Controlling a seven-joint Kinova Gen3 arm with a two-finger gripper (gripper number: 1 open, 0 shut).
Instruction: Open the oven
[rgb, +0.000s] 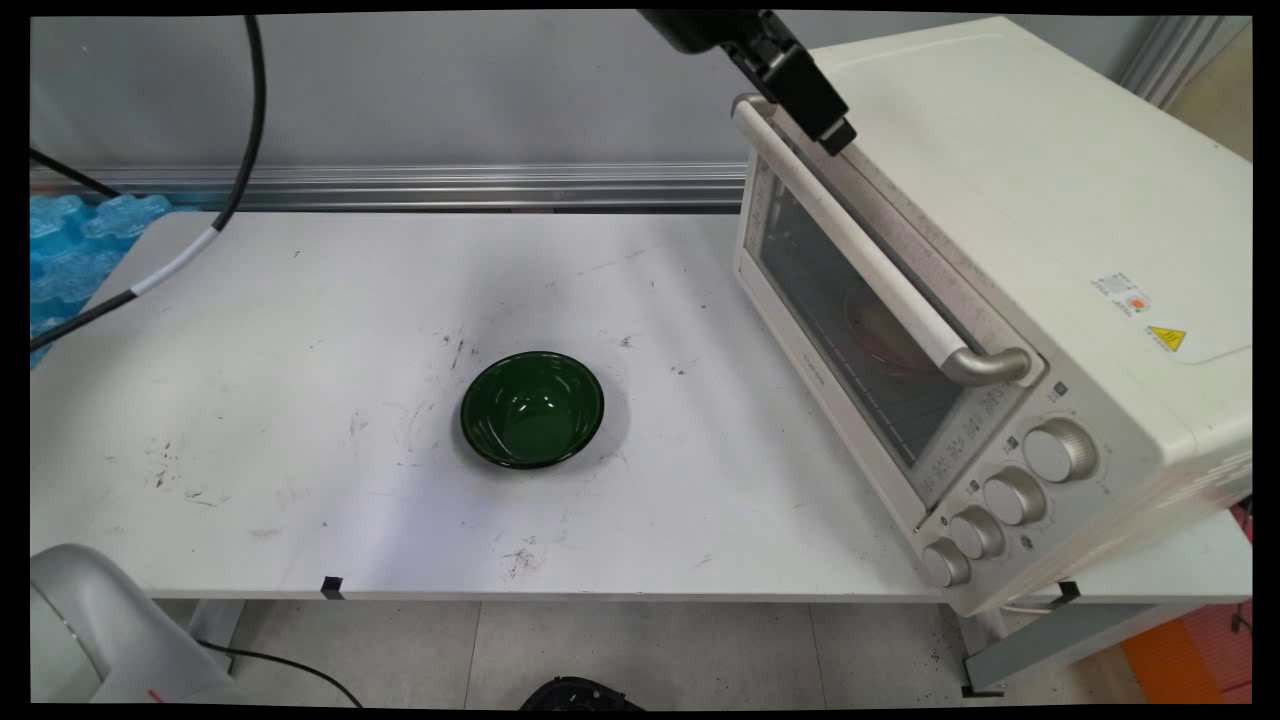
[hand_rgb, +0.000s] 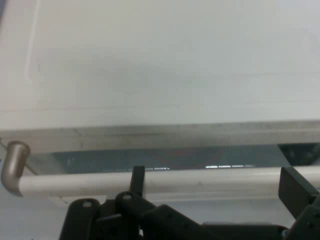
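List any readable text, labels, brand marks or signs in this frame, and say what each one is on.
No wording can be read.
Yellow triangular warning sign: on the toaster oven top, symbol too small to make out.
White sticker with an orange mark: beside it, print too small.
Marks by the knobs and on the door frame: too small.
Green bowl and gripper: no text visible.

the main view looks down from above the table (rgb: 300, 300)'s near side toward the wall; the hand view sits close to the oven handle (hand_rgb: 150, 181) (both views share it).
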